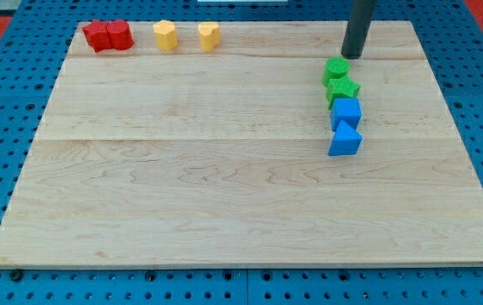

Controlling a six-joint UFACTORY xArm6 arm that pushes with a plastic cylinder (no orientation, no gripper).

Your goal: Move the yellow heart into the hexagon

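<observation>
My tip (352, 56) stands upright just above the green block (336, 69).

Bright even light, soft shadows, sharp

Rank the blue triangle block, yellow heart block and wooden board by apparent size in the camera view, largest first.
1. Wooden board
2. Blue triangle block
3. Yellow heart block, though it lies farther up the view, so distance may shrink it.

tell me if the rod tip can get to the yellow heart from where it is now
Probably yes. My tip sits at the view's top right above the green blocks; the board between it and the yellow heart looks bare.
</observation>
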